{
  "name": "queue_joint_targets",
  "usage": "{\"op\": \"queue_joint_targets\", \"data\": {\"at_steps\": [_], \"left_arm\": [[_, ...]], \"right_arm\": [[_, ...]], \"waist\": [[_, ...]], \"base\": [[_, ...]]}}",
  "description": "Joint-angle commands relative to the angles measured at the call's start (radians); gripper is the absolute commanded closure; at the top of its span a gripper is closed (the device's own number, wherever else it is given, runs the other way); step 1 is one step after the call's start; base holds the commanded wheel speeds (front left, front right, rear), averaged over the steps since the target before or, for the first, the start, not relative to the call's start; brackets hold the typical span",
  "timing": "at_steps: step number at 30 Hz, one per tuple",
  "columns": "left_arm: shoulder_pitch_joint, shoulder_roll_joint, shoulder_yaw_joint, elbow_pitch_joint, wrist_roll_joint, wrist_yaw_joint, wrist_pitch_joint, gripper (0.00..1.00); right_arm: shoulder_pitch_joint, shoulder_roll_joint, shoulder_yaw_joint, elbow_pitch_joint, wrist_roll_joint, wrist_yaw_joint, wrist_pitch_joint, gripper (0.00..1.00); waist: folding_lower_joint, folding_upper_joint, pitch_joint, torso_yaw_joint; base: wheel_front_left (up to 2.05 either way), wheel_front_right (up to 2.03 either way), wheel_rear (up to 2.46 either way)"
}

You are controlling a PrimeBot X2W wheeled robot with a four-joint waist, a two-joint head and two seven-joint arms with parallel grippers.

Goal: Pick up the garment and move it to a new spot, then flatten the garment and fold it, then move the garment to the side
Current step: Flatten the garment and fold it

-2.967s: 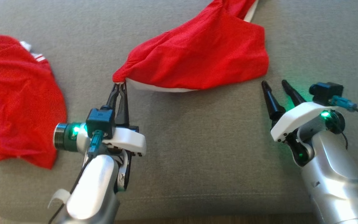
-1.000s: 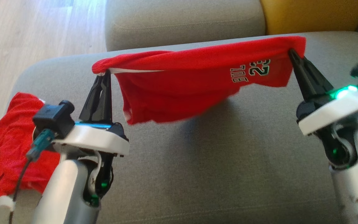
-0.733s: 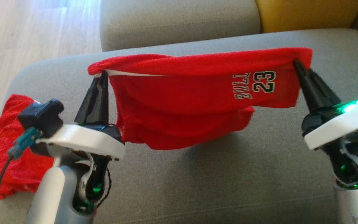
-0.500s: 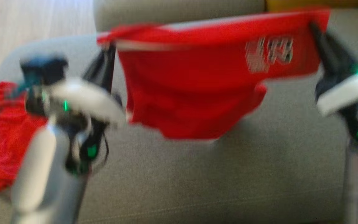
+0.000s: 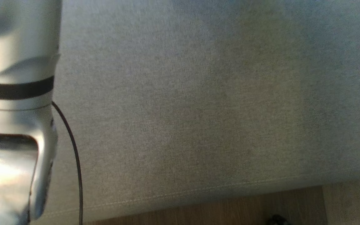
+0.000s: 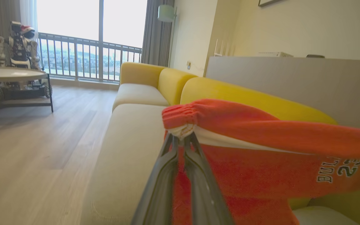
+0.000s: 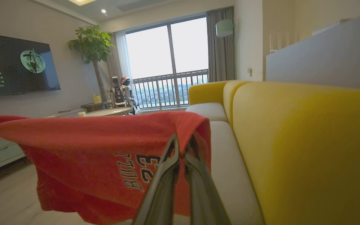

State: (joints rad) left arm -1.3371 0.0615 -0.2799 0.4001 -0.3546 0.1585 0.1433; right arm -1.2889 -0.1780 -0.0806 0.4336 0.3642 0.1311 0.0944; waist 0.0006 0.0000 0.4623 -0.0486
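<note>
A red mesh fabric garment point(image 6: 261, 175) with a white band and "BULL 23" print hangs in mid-air. Its top edge stretches taut from frame centre to the right edge, and the lower cloth droops.

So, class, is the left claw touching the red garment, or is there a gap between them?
Touching. The left wrist view shows the left claw pinched shut on a gathered edge of the red garment, cloth bunched right at its tips.

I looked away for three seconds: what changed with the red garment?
The right gripper, open and free before, has shut on the red garment, and both have lifted it off the grey sofa seat, stretched between them. The head view has shifted. The left gripper stays shut on its waistband.
</note>
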Motion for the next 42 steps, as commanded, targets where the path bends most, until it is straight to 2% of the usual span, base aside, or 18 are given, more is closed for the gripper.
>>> {"op": "queue_joint_targets", "data": {"at_steps": [1, 5, 8, 12, 19, 26, 32, 42], "left_arm": [[-0.014, 0.025, 0.013, 0.025, -0.002, 0.001, -0.035, 1.0], [0.018, 0.006, -0.025, 0.135, -0.016, -0.024, -0.105, 1.0], [0.09, 0.001, -0.063, 0.196, -0.017, -0.044, -0.136, 1.0], [0.201, 0.005, -0.115, 0.265, -0.012, -0.08, -0.143, 1.0], [0.341, 0.037, -0.161, 0.337, -0.013, -0.123, -0.123, 1.0], [0.439, 0.09, -0.248, 0.377, 0.042, -0.153, -0.072, 1.0], [0.509, 0.107, -0.29, 0.373, 0.055, -0.167, -0.052, 1.0], [0.629, 0.158, -0.334, 0.321, 0.058, -0.18, -0.025, 1.0]], "right_arm": [[-0.012, 0.007, 0.013, 0.024, 0.011, 0.0, -0.039, 1.0], [0.027, 0.006, 0.071, 0.148, 0.034, 0.0, -0.096, 1.0], [0.084, -0.005, 0.127, 0.224, 0.072, 0.0, -0.096, 1.0], [0.157, -0.046, 0.218, 0.322, 0.115, 0.0, -0.024, 1.0], [0.223, -0.092, 0.31, 0.421, 0.185, 0.0, 0.092, 1.0], [0.285, -0.143, 0.447, 0.456, 0.224, 0.0, 0.182, 1.0], [0.33, -0.199, 0.572, 0.454, 0.24, 0.0, 0.24, 1.0], [0.427, -0.284, 0.692, 0.406, 0.376, 0.0, 0.388, 1.0]], "waist": [[-0.0006, 0.0, 0.076, 0.003], [-0.0006, 0.0, 0.088, 0.013], [-0.0006, 0.0, 0.083, 0.023], [-0.0006, 0.0, 0.063, 0.032], [-0.0006, 0.0, 0.014, 0.037], [-0.0006, 0.0, -0.055, 0.036], [-0.0006, 0.0, -0.107, 0.036], [-0.0006, 0.0, -0.204, 0.029]], "base": [[0.0, 0.0, 0.0], [0.0, 0.0, 0.0], [0.0, 0.0, 0.0], [0.0, 0.0, 0.0], [0.0, 0.0, 0.0], [0.0, 0.0, 0.0], [0.0, 0.0, 0.0], [0.0, 0.0, 0.0]]}}
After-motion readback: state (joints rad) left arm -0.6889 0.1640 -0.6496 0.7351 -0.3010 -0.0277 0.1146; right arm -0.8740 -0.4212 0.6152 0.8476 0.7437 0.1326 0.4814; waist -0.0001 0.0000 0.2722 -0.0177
